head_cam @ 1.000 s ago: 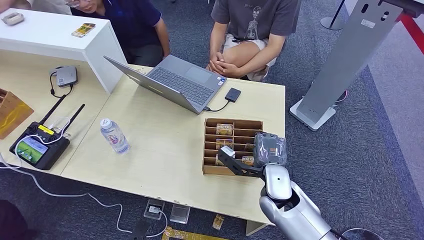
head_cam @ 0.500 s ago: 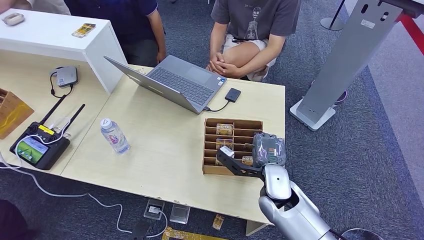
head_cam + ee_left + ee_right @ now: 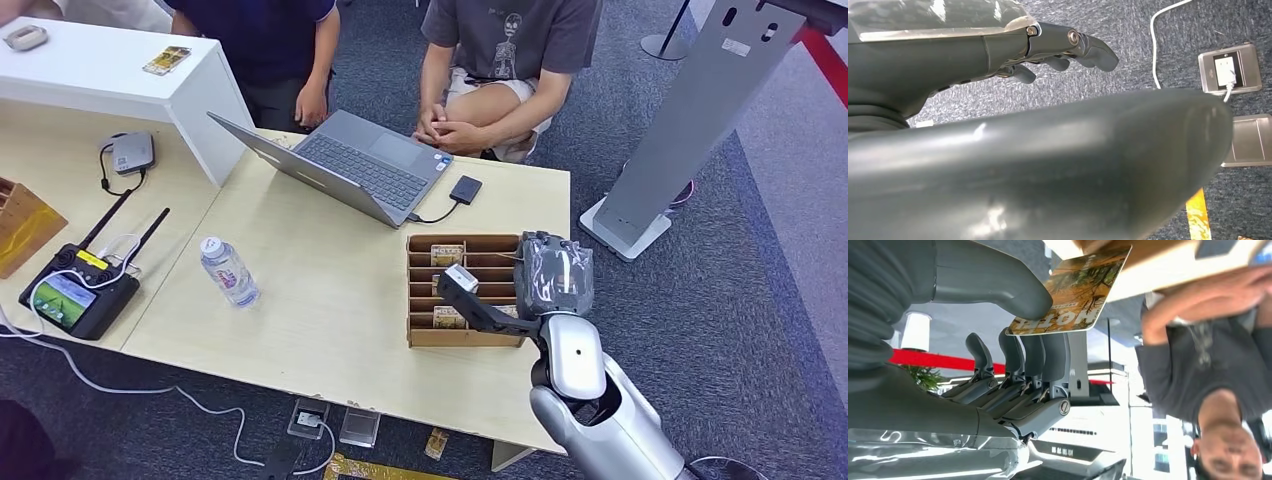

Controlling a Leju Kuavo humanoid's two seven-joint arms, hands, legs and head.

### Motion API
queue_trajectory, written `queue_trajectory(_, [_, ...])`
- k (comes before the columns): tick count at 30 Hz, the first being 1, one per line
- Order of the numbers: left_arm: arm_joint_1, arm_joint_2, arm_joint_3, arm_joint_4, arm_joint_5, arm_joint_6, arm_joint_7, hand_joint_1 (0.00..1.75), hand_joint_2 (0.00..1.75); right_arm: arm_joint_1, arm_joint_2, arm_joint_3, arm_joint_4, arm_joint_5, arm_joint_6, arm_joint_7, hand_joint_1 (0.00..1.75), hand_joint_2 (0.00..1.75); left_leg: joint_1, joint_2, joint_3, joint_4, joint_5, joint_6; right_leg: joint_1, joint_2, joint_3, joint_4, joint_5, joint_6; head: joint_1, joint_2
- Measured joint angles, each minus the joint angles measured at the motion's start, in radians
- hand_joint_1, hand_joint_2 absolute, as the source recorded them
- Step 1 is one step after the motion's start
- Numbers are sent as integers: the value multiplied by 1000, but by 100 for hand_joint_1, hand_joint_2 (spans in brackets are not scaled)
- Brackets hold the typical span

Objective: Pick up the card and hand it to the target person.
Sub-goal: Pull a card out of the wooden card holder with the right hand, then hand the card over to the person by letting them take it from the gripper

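Since the card (image 3: 1073,292) is already clear of its slot, this entry records a handover roughly half complete.

Card: out of the wooden card rack (image 3: 425,335), pinched between the thumb and the darker fingers (image 3: 1040,357) of the right hand (image 3: 520,290); printed face showing in the right wrist view.
Right hand: clamped on the card, raised above the rack at the near right part of the table (image 3: 320,300).
Left hand (image 3: 1048,55): hanging over the carpet, fingers open with nothing in them.
Rack: other cards sit in several of its slots.
Seated person in grey shirt (image 3: 505,40): across the table, hands clasped on the knee, not reaching out.
Seated person in dark shirt (image 3: 265,35): beside the open laptop (image 3: 350,165).
Done: the pick, judging by the card held free of the rack.
Left: carrying the card across the table and releasing it to the recipient; which person is the target, the scene does not settle.
Also on the table: a water bottle (image 3: 228,270).
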Motion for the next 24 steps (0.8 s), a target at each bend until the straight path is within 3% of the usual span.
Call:
queue_trajectory(8, [0,-3,0,10,-4,-1,-3,0,0,-12,-22,-24,-113,27,-2,1,132,175,0,0,0,0,0,0,0,0,0,0,0,0,0,0])
queue_trajectory(13, [0,-6,0,14,-14,-5,-10,0,0,-52,-26,-34,-115,0,-53,-26,140,175,0,0,0,0,0,0,0,0,0,0,0,0,0,0])
queue_trajectory(24, [-2,-15,0,27,-41,-9,-15,0,0,-250,3,-48,166,-72,-231,-111,139,175,0,-1,-2,0,0,0,0,0,0,0,0,0,0,0])
